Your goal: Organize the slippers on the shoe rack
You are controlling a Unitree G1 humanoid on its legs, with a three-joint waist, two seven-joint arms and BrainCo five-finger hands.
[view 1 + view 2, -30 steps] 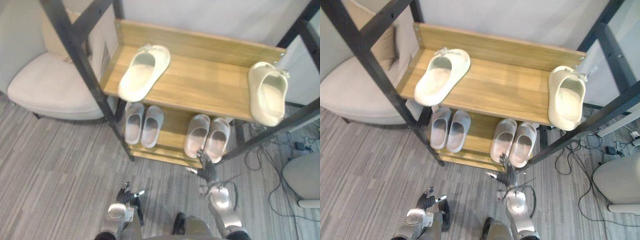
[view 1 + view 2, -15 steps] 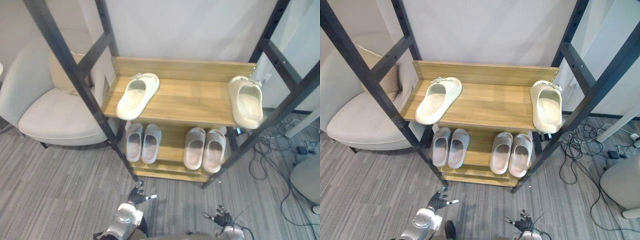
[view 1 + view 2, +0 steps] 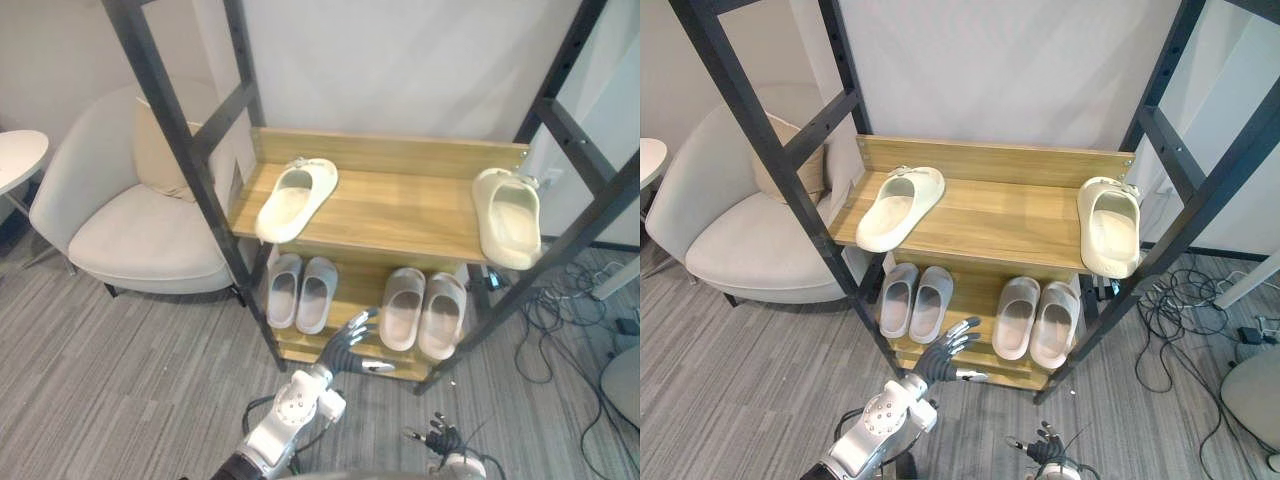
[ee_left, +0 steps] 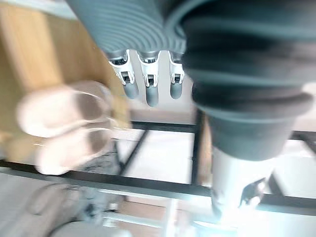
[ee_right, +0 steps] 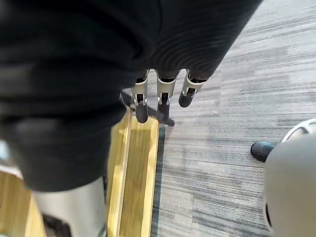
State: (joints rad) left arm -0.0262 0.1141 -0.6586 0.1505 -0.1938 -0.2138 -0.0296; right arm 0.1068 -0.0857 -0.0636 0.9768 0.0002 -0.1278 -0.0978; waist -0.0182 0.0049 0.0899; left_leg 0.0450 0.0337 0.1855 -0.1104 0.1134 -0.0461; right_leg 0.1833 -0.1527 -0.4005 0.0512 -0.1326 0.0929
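Fingers [image 3: 360,322] of the left hand [image 3: 340,357] are straight and spread apart, with nothing in them. This hand is raised in front of the lower shelf [image 3: 352,283] of the shoe rack [image 3: 410,210], near its front edge, and it points at the gap between the two grey pairs. It does not touch any slipper. In the right wrist view the fingers [image 5: 159,101] of the right hand [image 3: 441,440] are also straight and hold nothing. That hand hangs low over the grey carpet [image 3: 120,380], well apart from the rack.

At the far left is the edge of a small white table [image 3: 15,158], then a pale armchair [image 3: 140,232] just beside the rack. On the upper shelf a cream slipper [image 3: 297,200] lies aslant at the left, one end at the front edge. Below it is a grey pair [image 3: 302,292], set side by side. Further right stands another grey pair [image 3: 425,312]. A second cream slipper [image 3: 510,216] lies at the right end of the upper shelf, well apart from the first. Cables [image 3: 560,330] lie on the floor at the right.
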